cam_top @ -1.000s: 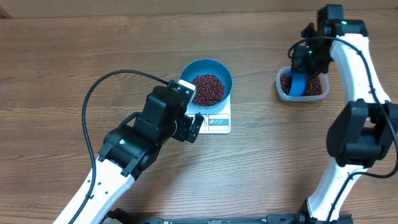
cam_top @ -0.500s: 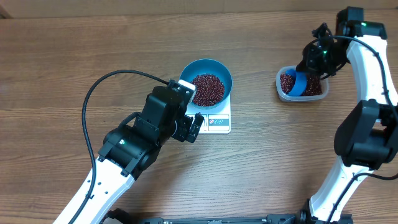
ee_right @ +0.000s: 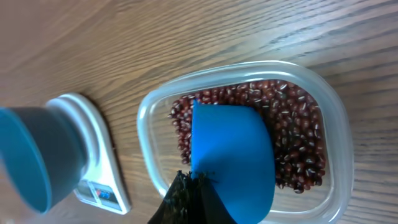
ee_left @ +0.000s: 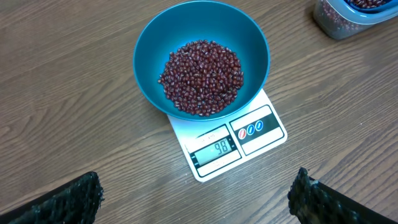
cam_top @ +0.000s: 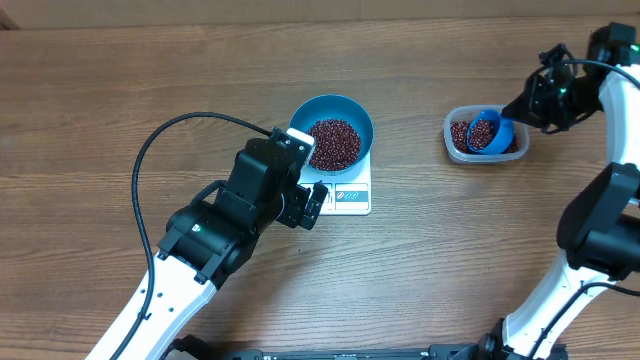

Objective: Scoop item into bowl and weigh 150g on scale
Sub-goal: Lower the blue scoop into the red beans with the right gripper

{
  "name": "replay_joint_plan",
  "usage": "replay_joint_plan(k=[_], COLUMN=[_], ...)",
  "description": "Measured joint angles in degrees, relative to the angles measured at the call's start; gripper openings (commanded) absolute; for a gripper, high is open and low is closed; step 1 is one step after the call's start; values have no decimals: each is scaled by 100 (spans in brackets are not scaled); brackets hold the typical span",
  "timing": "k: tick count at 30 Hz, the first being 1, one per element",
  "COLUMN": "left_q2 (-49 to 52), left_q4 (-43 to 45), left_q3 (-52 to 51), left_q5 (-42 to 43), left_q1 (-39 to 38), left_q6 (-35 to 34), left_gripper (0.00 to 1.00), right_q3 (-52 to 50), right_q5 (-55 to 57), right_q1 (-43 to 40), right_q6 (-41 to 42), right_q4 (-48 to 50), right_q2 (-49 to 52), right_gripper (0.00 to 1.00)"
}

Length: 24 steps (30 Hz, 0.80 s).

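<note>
Just beans (ee_right: 298, 143) around right tool's (ee_right: 189, 190) scoop (ee_right: 230, 155).

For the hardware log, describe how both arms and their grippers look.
Both arms have white tubular links and bulky black joint housings: left arm, right arm. A black cable loops out beside the left arm. The left fingers are black with rough textured pads. The right wrist carries thin black wires.

two white arms with black joints
the left arm (cam_top: 150, 300) has rounded white links and bulky black joint housings (cam_top: 250, 195); a thin black cable (cam_top: 210, 116) makes a loop beside it. the right arm (cam_top: 540, 300) is white with black joints too. the left fingers (ee_left: 65, 199) are black and rough.
</note>
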Motion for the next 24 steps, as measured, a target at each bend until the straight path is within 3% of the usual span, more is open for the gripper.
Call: replay_joint_plan(k=[24], left_q2=[0], left_q4=[0], left_q3=[0], left_q5=[0], left_q1=[0], left_q6=[0], left_gripper=[100], right_q3=[238], right_q5=[-1263], right_q1=[-511], right_q6=[-494], right_q4=[-496], right_q2=[-28], right_gripper=[4])
